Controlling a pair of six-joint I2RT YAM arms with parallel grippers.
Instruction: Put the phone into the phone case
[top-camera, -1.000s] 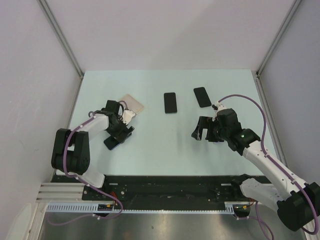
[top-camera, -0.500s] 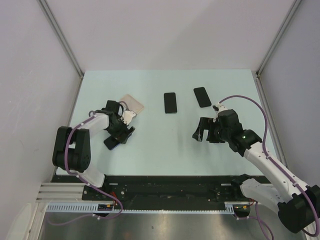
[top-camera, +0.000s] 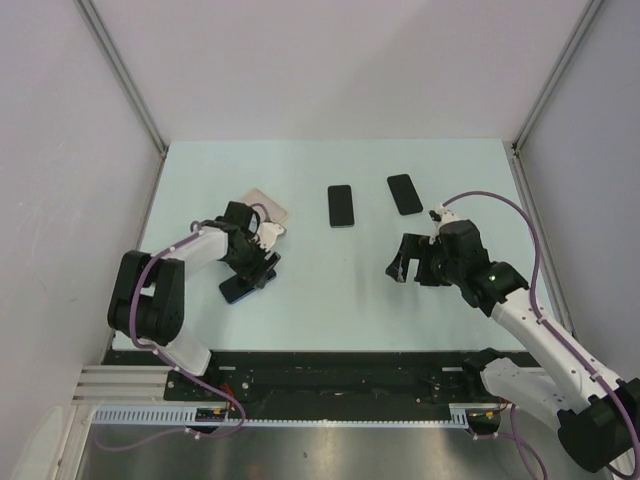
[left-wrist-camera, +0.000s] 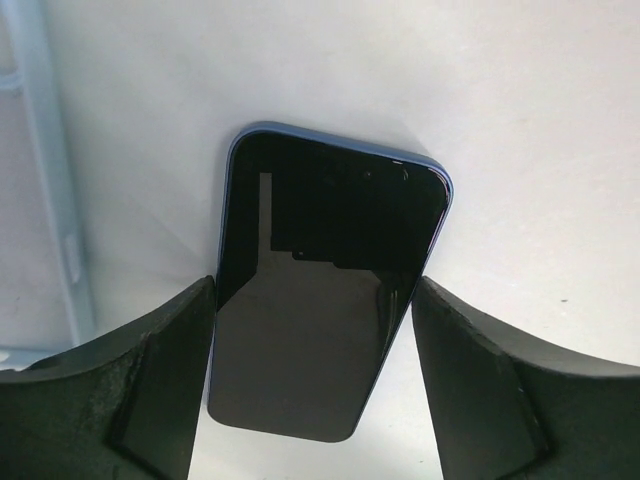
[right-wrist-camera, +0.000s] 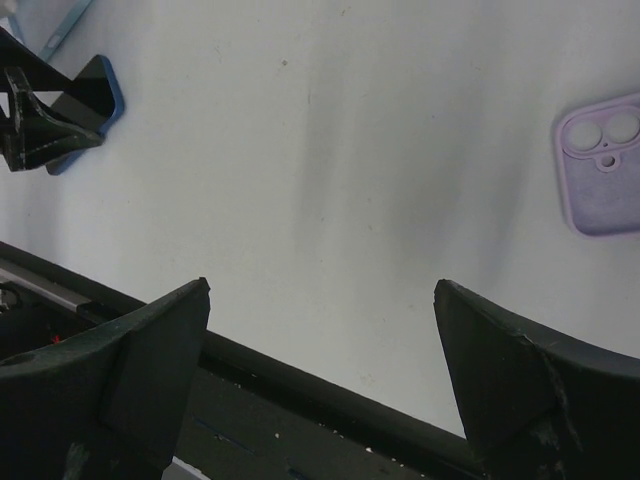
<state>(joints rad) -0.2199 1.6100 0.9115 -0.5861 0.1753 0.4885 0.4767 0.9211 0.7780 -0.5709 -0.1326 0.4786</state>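
I am leaning over the pale green table (top-camera: 330, 300). My right claw (top-camera: 405, 262) is hanging wide open above bare table on the right, gripping nothing. My left claw (left-wrist-camera: 312, 290) is pinching the blue-edged phone (left-wrist-camera: 335, 215) by its long sides, screen up, flat on the table at the near left. The blue-rimmed phone case (right-wrist-camera: 600, 165) is lying just beyond that claw, apart from the phone. A dark phone (top-camera: 341, 205) and a second dark phone (top-camera: 405, 193) are lying farther back, near the middle.

lit: bright, even | shadows: soft, faint | glare: dim reflection on phone (left-wrist-camera: 320, 290) screen | wrist cams: near edges soft-focus
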